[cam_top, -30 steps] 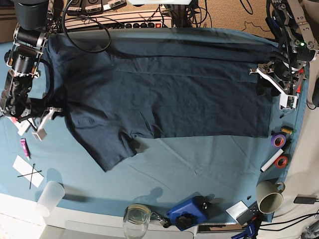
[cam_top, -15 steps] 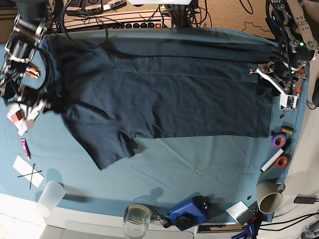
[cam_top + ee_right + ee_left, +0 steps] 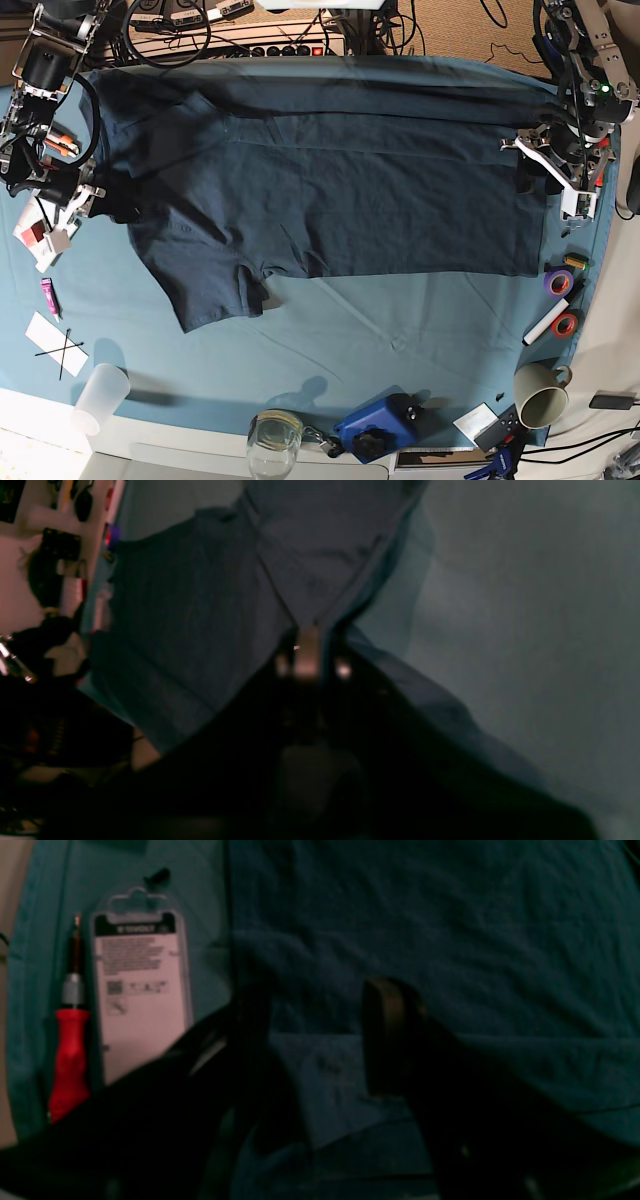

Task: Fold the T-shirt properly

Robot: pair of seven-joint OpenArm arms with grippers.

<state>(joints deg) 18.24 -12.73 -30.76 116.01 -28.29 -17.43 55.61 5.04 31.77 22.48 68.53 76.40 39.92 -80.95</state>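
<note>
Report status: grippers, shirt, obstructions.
Left gripper open, over hem of the dark navy-blue cotton T-shirt. Right gripper at the shirt's sleeve edge, grip unclear. Shirt spread flat, partly folded. Red-handled screwdriver lies beside the hem.

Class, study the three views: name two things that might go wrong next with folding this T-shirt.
1. The lower sleeve lies skewed and rumpled; folding over it may trap creases.
2. The left claw stands open over the T-shirt hem, beside a red screwdriver and a packet; a sweep might drag these along.
</note>
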